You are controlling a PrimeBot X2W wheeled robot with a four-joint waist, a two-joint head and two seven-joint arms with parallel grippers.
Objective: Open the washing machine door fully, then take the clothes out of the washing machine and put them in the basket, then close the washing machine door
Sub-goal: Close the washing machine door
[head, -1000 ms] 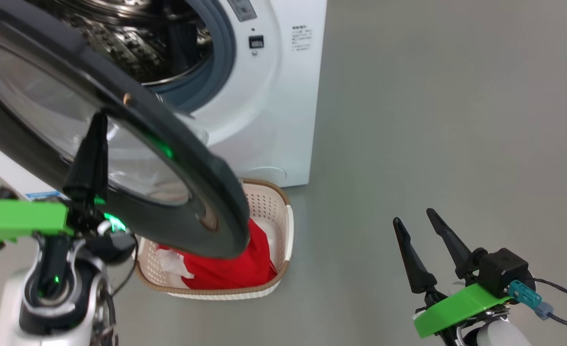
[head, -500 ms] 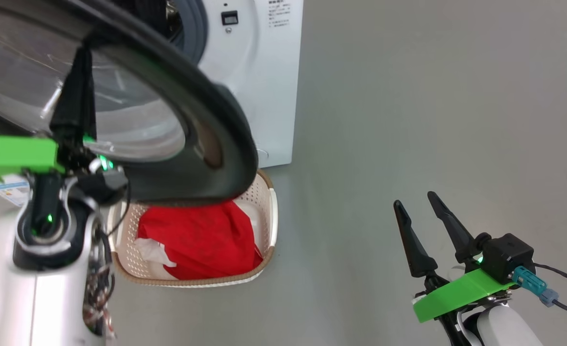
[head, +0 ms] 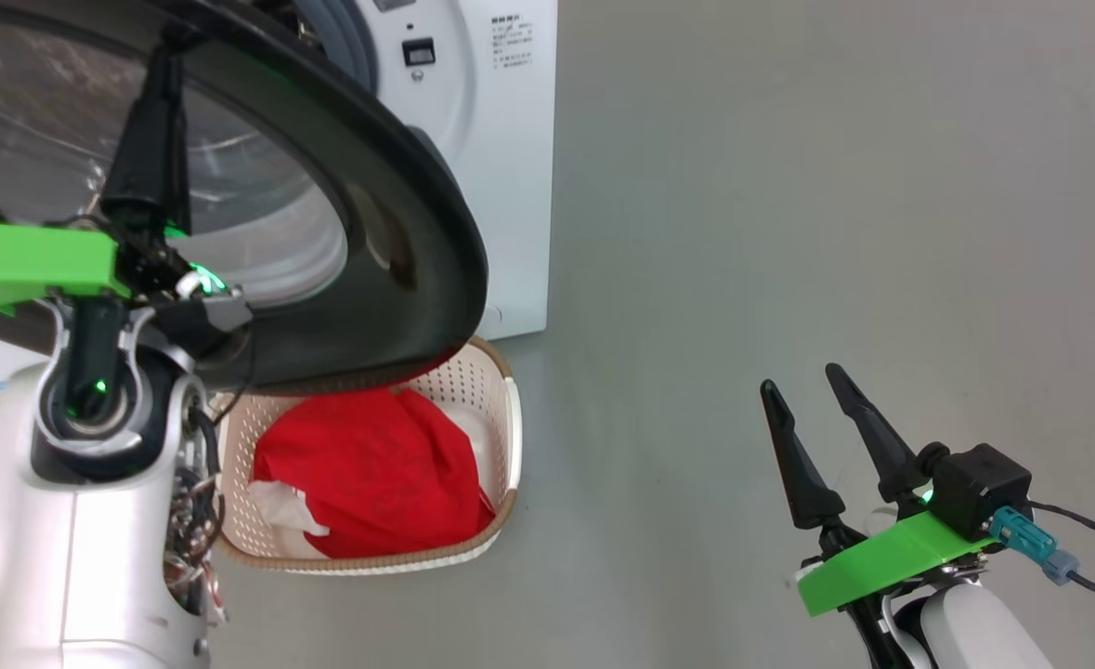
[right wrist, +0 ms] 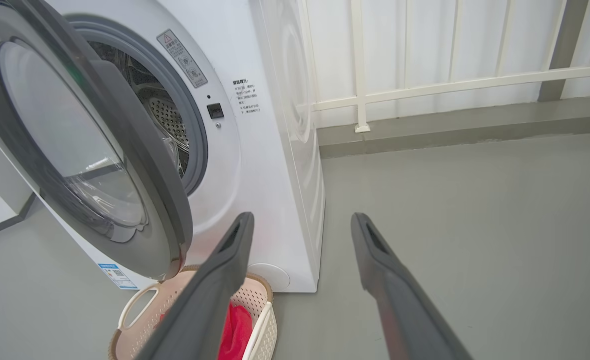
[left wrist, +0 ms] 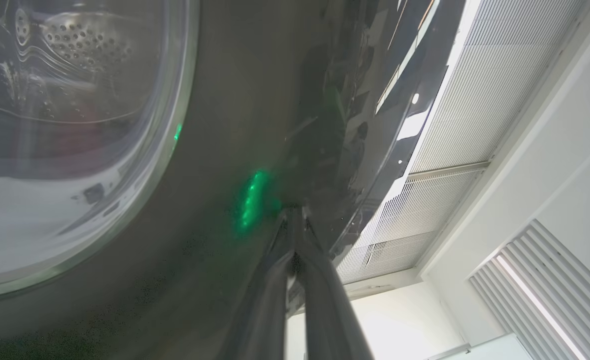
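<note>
- Washing machine door (head: 398, 232): stands partway open, swung out at an angle from the front of the washing machine (head: 510, 186). Its top and left side are cut off in the head view.
- From the right wrist view the door (right wrist: 139, 165) covers most of the opening. A slice of grey ring and perforated drum (right wrist: 167, 115) shows past its edge; the drum's contents cannot be made out.
- Basket (head: 501, 446): on the floor (head: 788, 186) just in front of the machine. Its far end is hidden under the door's lower rim.
- Clothes (head: 371, 474): a red heap with a white piece at the left, lying in the basket. In the right wrist view only a red fold (right wrist: 234, 325) shows, behind a dark finger.
- Left tool (head: 168, 65): arm raised, fingers pressed together with nothing seen between them, pointing up across the door glass. In its own wrist view the tips (left wrist: 292, 215) seem to touch the glossy black rim (left wrist: 214, 150), though reflections blur the contact.
- Right tool (head: 798, 377): low, well apart from the machine, fingers spread wide, empty.
</note>
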